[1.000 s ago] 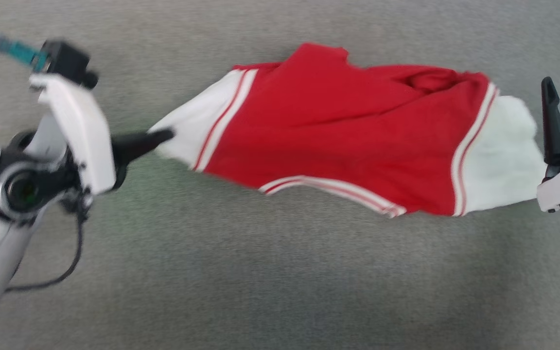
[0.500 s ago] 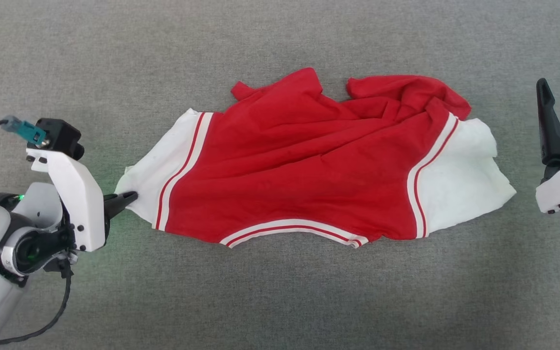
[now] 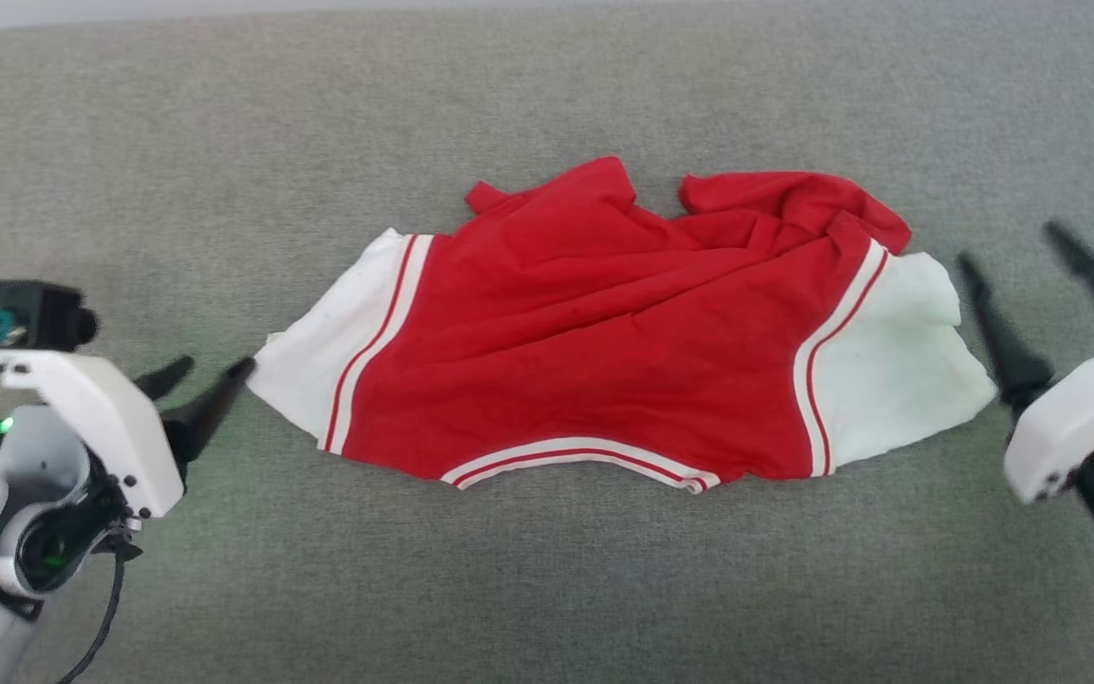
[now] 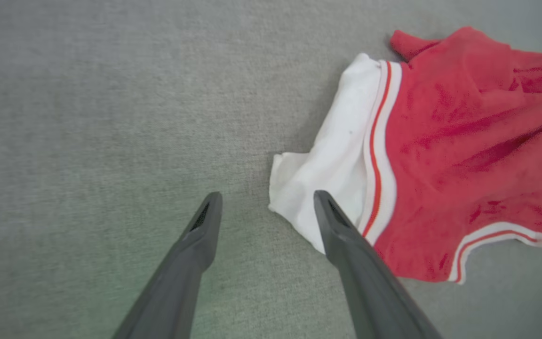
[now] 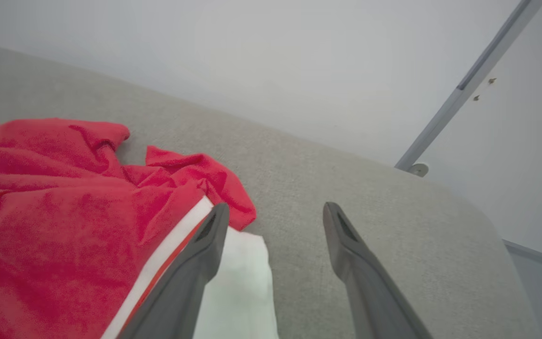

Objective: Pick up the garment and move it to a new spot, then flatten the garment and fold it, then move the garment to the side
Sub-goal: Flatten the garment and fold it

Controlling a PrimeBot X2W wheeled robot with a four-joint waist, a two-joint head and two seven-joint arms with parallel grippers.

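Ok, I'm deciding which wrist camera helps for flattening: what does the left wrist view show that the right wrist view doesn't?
The left wrist view gives the left tool, open, beside one white sleeve, and the striped hem. The right wrist view gives the right tool, open, beside the other white sleeve, the bunched red folds, a pale wall and a grey bar. Shared: the red T-shirt lying loose on the grey fabric surface.

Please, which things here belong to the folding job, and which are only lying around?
Job:
- shirt
- left tool, open
- right tool, open

Not the job:
- grey surface under the shirt
- wall
- grey bar
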